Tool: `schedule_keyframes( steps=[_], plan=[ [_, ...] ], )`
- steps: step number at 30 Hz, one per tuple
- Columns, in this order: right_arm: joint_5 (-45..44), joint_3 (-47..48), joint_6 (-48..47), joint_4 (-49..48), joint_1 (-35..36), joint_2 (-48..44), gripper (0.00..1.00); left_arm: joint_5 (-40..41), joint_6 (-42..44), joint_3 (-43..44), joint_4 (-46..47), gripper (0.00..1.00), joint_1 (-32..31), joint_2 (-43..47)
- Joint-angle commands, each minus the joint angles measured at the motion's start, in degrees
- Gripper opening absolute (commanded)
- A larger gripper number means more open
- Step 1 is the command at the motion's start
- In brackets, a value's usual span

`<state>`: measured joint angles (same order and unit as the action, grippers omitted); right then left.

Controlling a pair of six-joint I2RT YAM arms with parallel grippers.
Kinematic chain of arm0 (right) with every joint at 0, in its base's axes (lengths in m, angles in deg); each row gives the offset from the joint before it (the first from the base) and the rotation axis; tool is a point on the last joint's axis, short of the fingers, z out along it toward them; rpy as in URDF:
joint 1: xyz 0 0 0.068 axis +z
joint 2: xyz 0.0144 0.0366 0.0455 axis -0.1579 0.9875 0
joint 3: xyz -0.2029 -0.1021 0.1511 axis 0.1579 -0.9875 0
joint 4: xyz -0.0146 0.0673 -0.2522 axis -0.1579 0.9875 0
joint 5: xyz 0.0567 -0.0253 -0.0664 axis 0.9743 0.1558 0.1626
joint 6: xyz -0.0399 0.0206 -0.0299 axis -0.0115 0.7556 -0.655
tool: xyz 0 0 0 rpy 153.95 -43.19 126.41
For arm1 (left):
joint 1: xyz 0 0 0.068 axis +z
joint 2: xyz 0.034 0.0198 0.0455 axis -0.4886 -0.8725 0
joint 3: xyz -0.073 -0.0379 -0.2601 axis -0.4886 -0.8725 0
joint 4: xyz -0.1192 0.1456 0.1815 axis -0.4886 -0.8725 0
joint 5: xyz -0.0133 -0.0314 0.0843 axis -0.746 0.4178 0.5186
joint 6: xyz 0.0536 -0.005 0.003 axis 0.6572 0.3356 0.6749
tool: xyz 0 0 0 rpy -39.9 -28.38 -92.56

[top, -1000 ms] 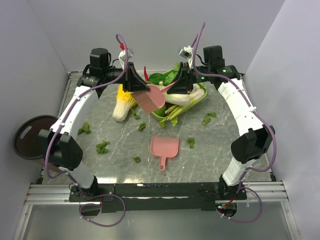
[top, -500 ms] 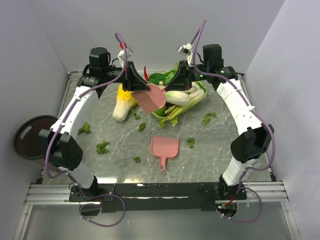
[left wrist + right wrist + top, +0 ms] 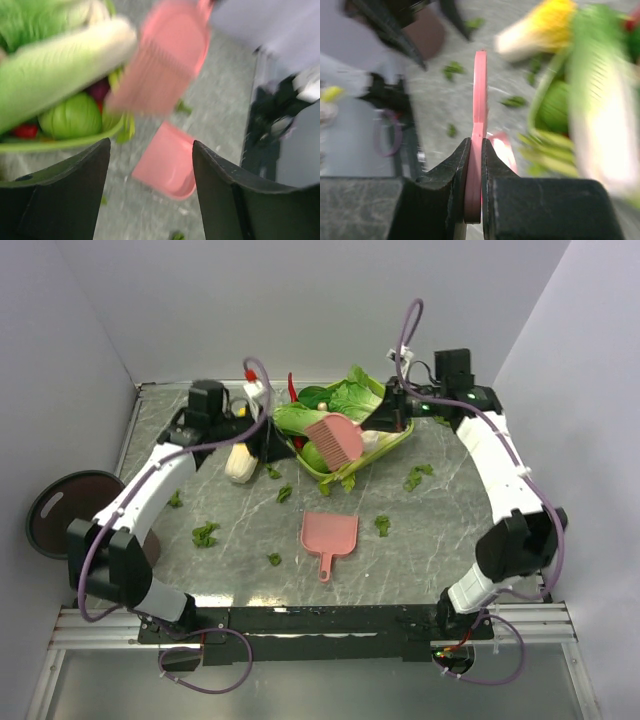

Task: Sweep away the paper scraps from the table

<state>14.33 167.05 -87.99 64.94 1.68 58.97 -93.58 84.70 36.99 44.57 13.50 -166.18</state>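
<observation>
Left gripper (image 3: 150,150) has let go of the pink brush (image 3: 335,438) and moved lower beside the tray, its fingers wide and empty, while the right gripper (image 3: 476,145) alone pinches the brush handle over the green tray (image 3: 395,447) at upper centre. With the handover seemingly done, sweeping can begin: the paper scraps (image 3: 205,534) lie scattered across the middle of the table (image 3: 440,530), around the pink dustpan (image 3: 329,533) at lower centre

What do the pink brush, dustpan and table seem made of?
Brush: likely moulded plastic, uniform matte pink, ridged teeth. Dustpan: same smooth pink plastic look. Table: grey marble pattern with pale veins; stone or laminate, cannot tell.
</observation>
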Motion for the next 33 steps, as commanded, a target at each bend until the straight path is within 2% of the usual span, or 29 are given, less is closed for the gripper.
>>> schedule_keyframes(
  steps=[1, 3, 7, 11, 12, 15, 19, 24, 30, 33],
  plan=[
    [-9.46, -3.82, -8.61, 3.95, -1.27, -11.87, 0.0, 14.43, 14.28, -7.34, -5.35, 0.7, -5.51, 6.05],
    [-17.07, -6.91, -5.73, 0.63, -1.36, -16.0, 0.0, 16.85, 16.83, -11.65, -5.35, 0.7, -7.01, 6.15],
    [-24.58, -11.66, -0.36, -1.15, -4.25, -20.92, 0.0, 22.9, 22.55, -13.51, -8.86, 0.67, -9.38, 2.11],
    [-33.54, -13.77, 3.77, -3.26, -6.72, -23.22, 0.0, 25.29, 18.88, -13.86, -7.73, 0.63, -11.67, -2.98],
    [-39.04, -14.21, 3.69, -3.79, -6.9, -23.31, 0.0, 25.64, 17.99, -13.69, -7.38, 0.63, -12.11, -3.78],
    [-48.12, -15.09, 2.03, -6.86, -6.99, -22.87, 0.0, 26.26, 14.92, -13.16, -5.45, 0.62, -13.6, -6.07],
    [-60.16, -15.8, -6.21, -11.95, -7.07, -18.4, 0.0, 25.38, 11.84, -14.47, -2.99, 0.63, -14.13, -5.73],
    [-65.37, -17.83, -17.21, -25.93, -7.95, -10.95, 0.0, 25.37, 13.41, -16.32, -3.86, 0.63, -14.13, -2.74],
    [-67.13, -6.25, -25.22, -26.12, -9.79, 4.43, 0.0, 27.05, 19.29, -20.45, -6.04, 0.66, -14.13, 2.98],
    [-67.84, -0.08, -29.87, -26.03, -10.5, 11.46, 0.0, 23.89, 24.82, -20.19, -10.44, 0.64, -13.7, 5.0]
  ],
)
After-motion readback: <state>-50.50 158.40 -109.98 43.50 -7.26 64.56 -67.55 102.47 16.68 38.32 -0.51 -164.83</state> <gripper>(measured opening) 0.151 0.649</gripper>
